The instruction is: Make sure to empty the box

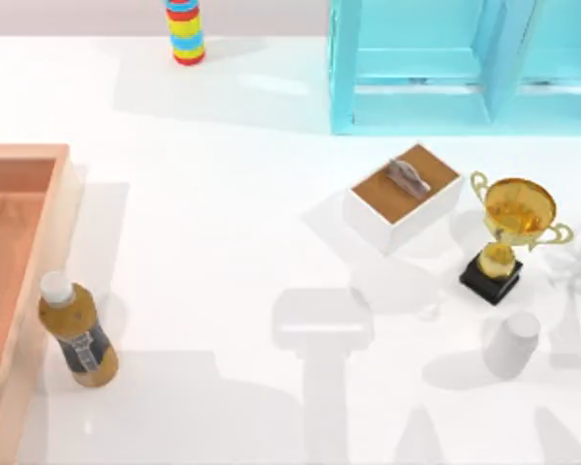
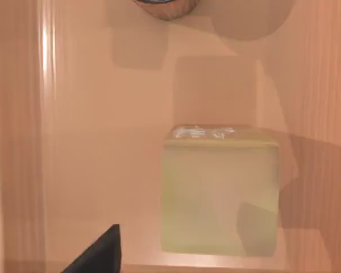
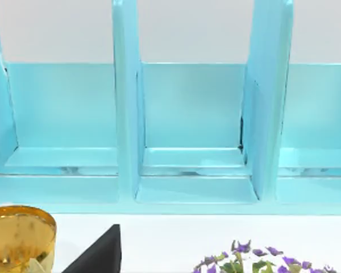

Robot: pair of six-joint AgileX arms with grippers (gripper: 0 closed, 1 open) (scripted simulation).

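the box (image 1: pixel 19 252) sits at the table's left edge in the top view, a shallow wooden crate with an orange-brown floor and pale walls, running off the frame. in the left wrist view its floor (image 2: pixel 102 142) carries a pale, translucent yellowish cube (image 2: pixel 219 190) standing square on the wood, with part of a rounded object (image 2: pixel 165 7) farther along the floor. that camera looks straight down into the crate, so i judge the left gripper to be over the box with the cube just ahead of it, making the left arm much the nearer one; a dark finger tip (image 2: pixel 99 253) shows, but whether the left gripper is released or clenched i cannot tell. a bottle (image 1: pixel 76 329) stands just outside the crate wall. the right arm idles facing the blue shelf (image 3: pixel 193 125), beside the gold trophy (image 1: pixel 511 232); its grip state i cannot tell either.
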